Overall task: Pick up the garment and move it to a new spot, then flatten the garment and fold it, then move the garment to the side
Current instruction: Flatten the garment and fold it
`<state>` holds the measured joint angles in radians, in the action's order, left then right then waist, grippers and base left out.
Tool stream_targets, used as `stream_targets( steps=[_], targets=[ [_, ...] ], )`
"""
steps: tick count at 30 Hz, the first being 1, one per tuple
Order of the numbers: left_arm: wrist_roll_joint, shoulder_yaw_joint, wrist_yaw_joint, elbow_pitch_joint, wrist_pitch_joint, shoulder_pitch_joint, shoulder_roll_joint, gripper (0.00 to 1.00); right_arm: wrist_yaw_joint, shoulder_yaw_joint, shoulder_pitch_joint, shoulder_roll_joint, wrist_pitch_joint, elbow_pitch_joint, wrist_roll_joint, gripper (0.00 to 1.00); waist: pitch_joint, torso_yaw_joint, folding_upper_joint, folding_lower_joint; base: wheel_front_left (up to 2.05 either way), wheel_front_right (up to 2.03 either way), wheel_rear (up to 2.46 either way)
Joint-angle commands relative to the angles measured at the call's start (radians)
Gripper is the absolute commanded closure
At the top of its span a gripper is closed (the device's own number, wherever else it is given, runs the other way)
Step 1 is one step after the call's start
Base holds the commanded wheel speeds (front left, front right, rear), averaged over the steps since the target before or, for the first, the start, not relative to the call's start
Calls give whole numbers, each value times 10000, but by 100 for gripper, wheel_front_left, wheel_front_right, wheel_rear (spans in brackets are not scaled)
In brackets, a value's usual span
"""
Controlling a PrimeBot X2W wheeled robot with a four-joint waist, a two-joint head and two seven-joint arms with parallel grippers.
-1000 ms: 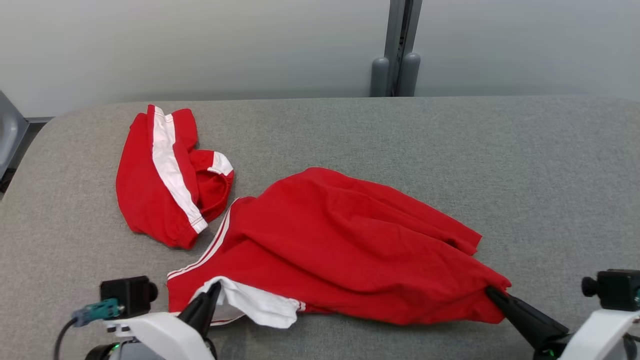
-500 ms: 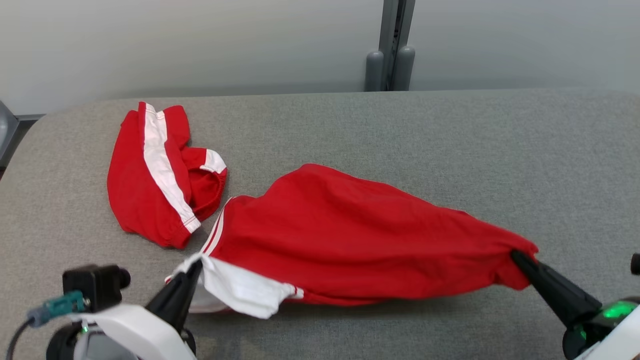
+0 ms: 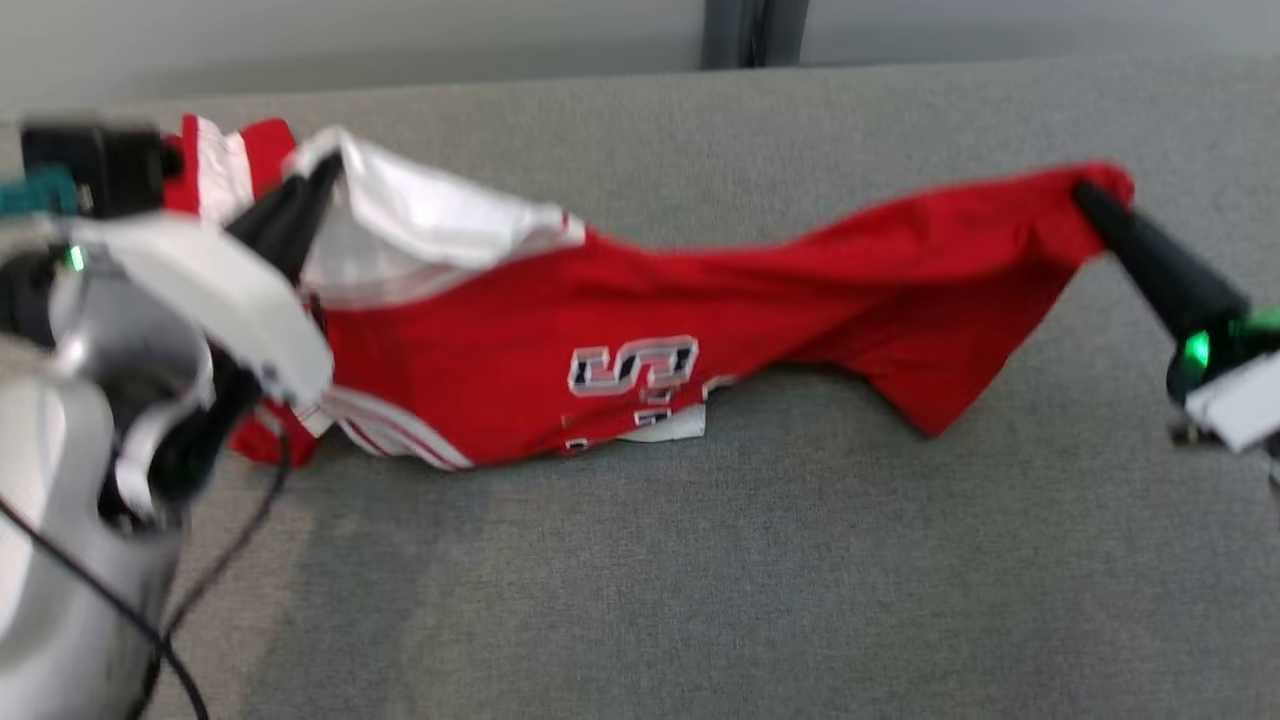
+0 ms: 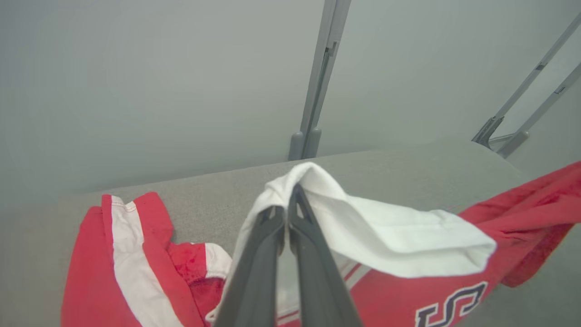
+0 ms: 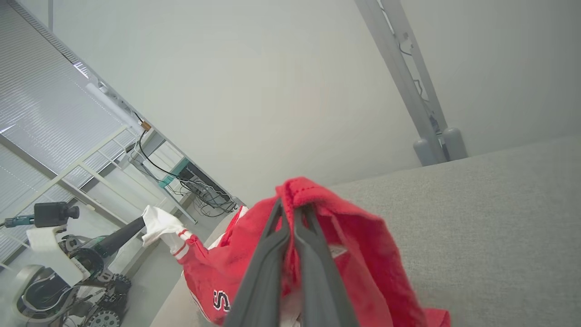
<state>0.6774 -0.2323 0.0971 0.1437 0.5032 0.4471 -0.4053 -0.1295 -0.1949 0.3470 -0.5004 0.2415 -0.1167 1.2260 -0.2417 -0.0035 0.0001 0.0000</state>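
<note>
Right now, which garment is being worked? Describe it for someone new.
Over the grey table, the red jersey hangs stretched between left gripper and right gripper. Unlike the striped red garment lying beside it, it has printed lettering and a white end.

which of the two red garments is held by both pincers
The red jersey with printed letters, stretched between the left pincer and right pincer; the white-striped garment lies loose, unheld.

Even, soft light; head view seemingly motion-blurred, wrist views sharper.
</note>
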Motion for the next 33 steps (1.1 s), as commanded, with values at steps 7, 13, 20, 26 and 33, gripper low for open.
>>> stream_targets(
  steps=[7, 13, 20, 26, 33],
  targets=[
    [-806, -478, -969, -3904, -183, 5579, 405, 100, -25, -138, 5110, 839, 408, 3493, 690, 100, -2163, -461, -1, 0, 0, 0, 0],
    [-1515, -403, -1310, -6671, -2035, 9332, 902, 100, -26, 93, 8623, 1478, -25, 5292, 1302, 100, -2954, -533, -1, 0, 0, 0, 0],
    [-1585, -323, -2019, -8270, -5230, 12013, 1491, 100, -25, 697, 10882, 1394, -2262, 5062, 1665, 100, -2847, -416, -1, 0, 0, 0, 0],
    [-828, -1272, -2279, -8742, -5100, 11229, 1533, 100, -25, -261, 9653, 751, -1365, 5016, 2115, 100, -2223, -222, -1, 0, 0, 0, 0],
    [1458, -2436, -2272, -7865, -3491, 7514, 815, 100, -25, -1710, 6450, 179, -305, 5020, 2529, 100, -1472, -266, -1, 0, 0, 0, 0]
  ],
)
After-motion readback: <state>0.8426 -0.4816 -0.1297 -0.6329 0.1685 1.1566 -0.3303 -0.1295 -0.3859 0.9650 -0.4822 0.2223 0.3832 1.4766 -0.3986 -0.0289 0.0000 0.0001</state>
